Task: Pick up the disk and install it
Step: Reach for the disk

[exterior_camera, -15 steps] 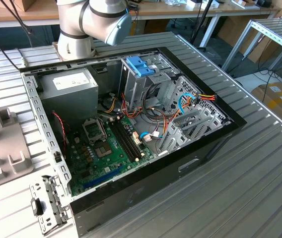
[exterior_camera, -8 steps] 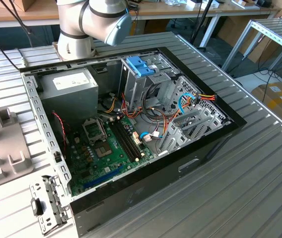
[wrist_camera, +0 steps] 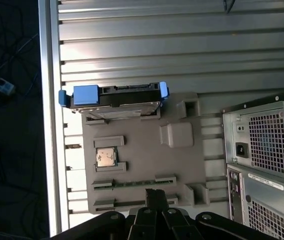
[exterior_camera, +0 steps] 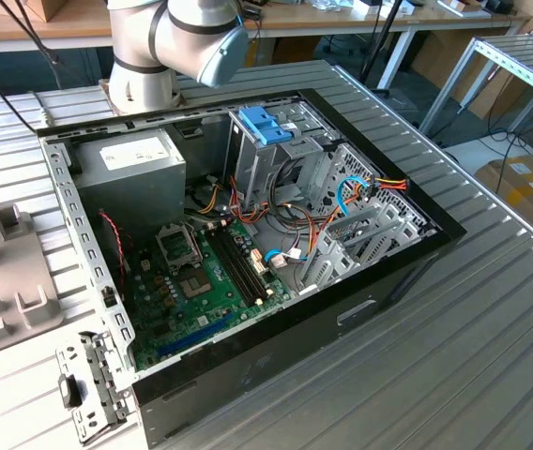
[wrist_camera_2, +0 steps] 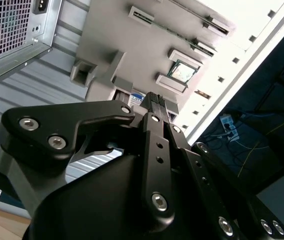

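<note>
The disk (wrist_camera: 114, 97) is a grey metal drive with light-blue side rails. In the first wrist view it stands on its edge in a slot at the end of a grey holder plate (wrist_camera: 182, 165). My gripper (wrist_camera: 155, 194) hangs high above the disk's side of that plate, with its two black fingers together and nothing between them. In the second wrist view the gripper (wrist_camera_2: 154, 98) points down at the same plate (wrist_camera_2: 127, 45). The open computer case (exterior_camera: 248, 234) lies on the table, with its metal drive cage (exterior_camera: 360, 239) towards the exterior view's right.
A processor chip (wrist_camera: 106, 156) sits in a pocket of the holder plate. The case's rear panel (wrist_camera: 267, 150) stands close beside the plate. The table edge (wrist_camera: 49, 125) runs just past the disk. A bright-blue tabbed bracket (exterior_camera: 265, 124) tops the tall cage. A loose metal bracket (exterior_camera: 88, 384) lies near the case.
</note>
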Robot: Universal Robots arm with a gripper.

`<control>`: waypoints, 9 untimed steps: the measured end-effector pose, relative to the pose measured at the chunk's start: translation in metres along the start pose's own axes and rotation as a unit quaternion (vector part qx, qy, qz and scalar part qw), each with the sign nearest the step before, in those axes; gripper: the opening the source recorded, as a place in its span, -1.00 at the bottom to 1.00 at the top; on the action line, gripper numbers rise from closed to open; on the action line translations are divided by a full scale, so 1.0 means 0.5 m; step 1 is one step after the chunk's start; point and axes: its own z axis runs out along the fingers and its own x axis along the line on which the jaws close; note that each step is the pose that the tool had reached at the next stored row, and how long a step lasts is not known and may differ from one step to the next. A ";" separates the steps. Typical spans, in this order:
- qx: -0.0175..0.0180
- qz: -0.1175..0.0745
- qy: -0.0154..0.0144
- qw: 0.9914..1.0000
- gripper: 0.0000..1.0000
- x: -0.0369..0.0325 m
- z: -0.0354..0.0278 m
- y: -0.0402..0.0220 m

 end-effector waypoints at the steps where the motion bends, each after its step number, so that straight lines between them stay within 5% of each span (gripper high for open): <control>1: 0.000 0.000 0.000 1.000 -0.79 0.002 0.000 0.001; 9: 0.000 0.000 0.000 1.000 -0.79 0.016 0.002 0.003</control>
